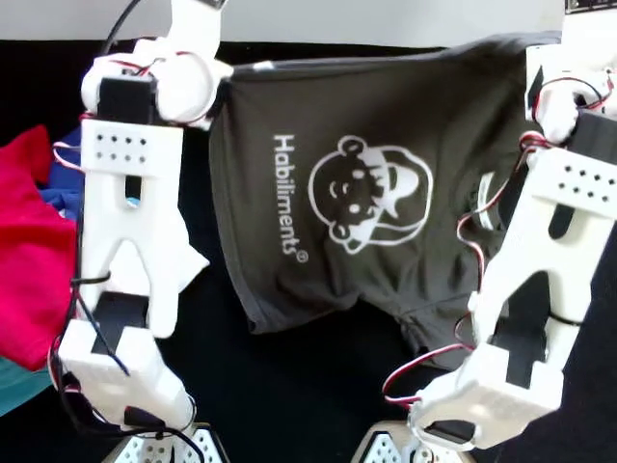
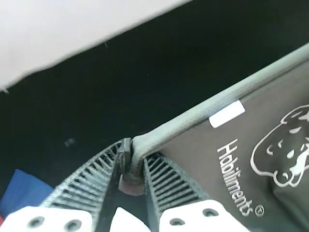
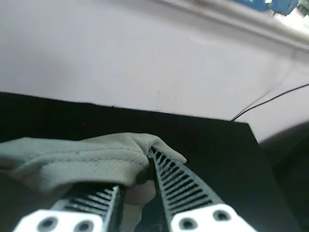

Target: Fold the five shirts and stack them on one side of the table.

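The shirt (image 1: 260,193) is dark grey, with a white cartoon face printed on its middle and a line of white lettering beside the face. It hangs from the two grippers over the far half of the black table (image 1: 318,386), between the two white arms, and its far edge is pulled into a nearly straight line along the table's far side. Its long axis runs across the table from one arm to the other. The print is turned sideways: the lettering runs from the far side toward the robot, with the tops of the letters toward the right arm (image 1: 540,270). The near edge is uneven and bunches in folds close to the right arm. In the left wrist view the left gripper (image 2: 129,154) is closed tight on the shirt's (image 2: 217,183) thick stitched border, which runs taut away from the ribbed fingers (image 2: 169,179); a small white label sits just under that border. In the right wrist view the right gripper (image 3: 147,162) pinches a bunched wad of the same grey cloth (image 3: 87,157) at the table's far edge. On the table beside the left arm (image 1: 130,212), apart from the grey shirt, lie a red garment (image 1: 29,241), a blue one (image 1: 63,188) and a teal one (image 1: 19,386).
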`<state>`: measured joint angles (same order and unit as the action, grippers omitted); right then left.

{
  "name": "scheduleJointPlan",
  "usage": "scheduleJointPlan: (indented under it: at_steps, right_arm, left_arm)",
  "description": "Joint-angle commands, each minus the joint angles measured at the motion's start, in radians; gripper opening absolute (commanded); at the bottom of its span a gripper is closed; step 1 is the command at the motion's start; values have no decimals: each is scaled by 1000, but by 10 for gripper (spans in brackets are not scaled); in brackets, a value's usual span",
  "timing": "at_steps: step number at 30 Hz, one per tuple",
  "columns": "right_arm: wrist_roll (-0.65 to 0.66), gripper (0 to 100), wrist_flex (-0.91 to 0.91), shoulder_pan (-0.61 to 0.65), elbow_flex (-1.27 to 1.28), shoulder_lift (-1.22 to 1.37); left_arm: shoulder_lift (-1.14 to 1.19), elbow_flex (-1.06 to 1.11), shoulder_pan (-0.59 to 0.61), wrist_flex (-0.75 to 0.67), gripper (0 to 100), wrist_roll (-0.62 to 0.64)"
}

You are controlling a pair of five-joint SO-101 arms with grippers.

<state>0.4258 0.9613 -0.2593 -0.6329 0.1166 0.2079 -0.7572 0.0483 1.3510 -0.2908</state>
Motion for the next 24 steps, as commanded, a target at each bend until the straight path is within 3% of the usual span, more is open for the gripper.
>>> scheduleJointPlan:
  at_steps: [1,17,24]
  right_arm:
    - [37,5,-71,-10,-107,19]
    - [32,5,-104,39,-148,82]
    - [32,5,22,87,73,84]
  left_arm:
    - [16,-124,48,11,9,-8]
    - [33,-136,39,3,9,-60]
    - [186,-39,33,12,9,-58]
